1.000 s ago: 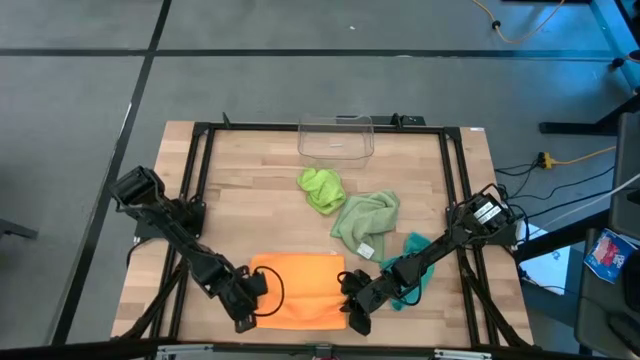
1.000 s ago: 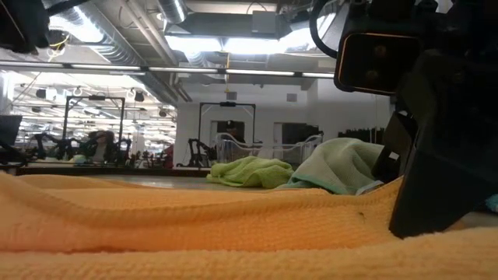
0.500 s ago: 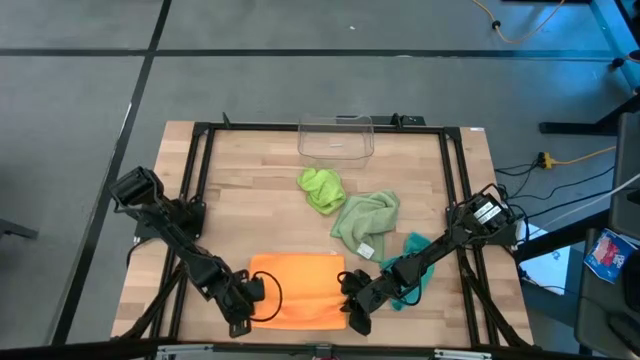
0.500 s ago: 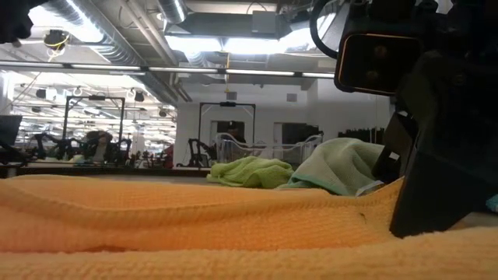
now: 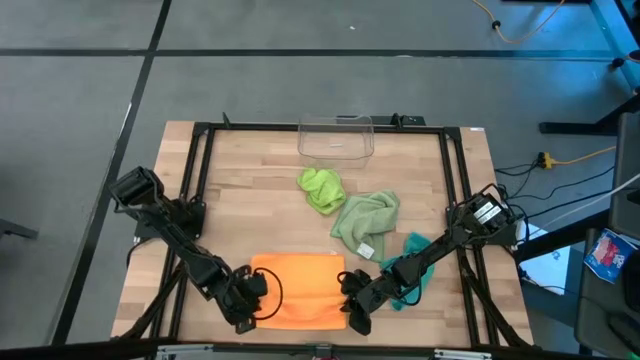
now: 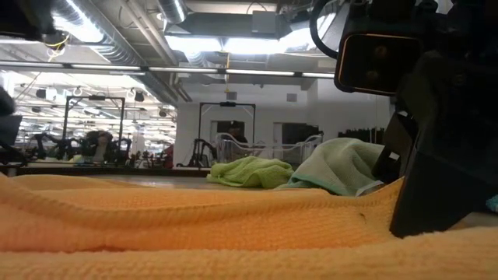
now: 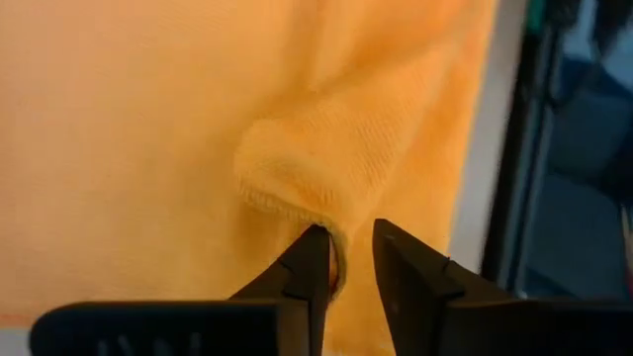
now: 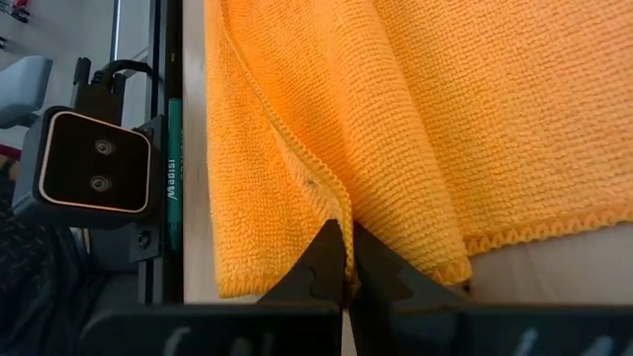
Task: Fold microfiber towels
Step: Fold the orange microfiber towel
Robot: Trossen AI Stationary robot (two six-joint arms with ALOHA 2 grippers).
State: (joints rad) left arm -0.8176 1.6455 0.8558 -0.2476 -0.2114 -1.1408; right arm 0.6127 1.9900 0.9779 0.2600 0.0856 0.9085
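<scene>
High view: the orange towel lies folded at the near edge of the wooden counter, between the two arms. The left claw sits at the towel's left end, the right claw at its right end. The teal towel lies just right of the orange one, partly under the right arm. The pale green towel with a white tag is crumpled near the counter's middle, the lime towel beyond it, and a clear bin stands at the far edge. Low view: the orange towel fills the foreground in soft ridges; the right arm's dark body stands on it at the picture's right side. The lime towel and pale green towel show behind it. Left wrist view: the left claw is slightly spread, with a narrow gap between its fingers; a bunched edge of the orange towel sits at the tips, and I cannot tell whether it is gripped. Right wrist view: the right claw is pressed together, pinching a hemmed fold of the orange towel between its tips; a camera block sits on the frame rail beside the towel.
</scene>
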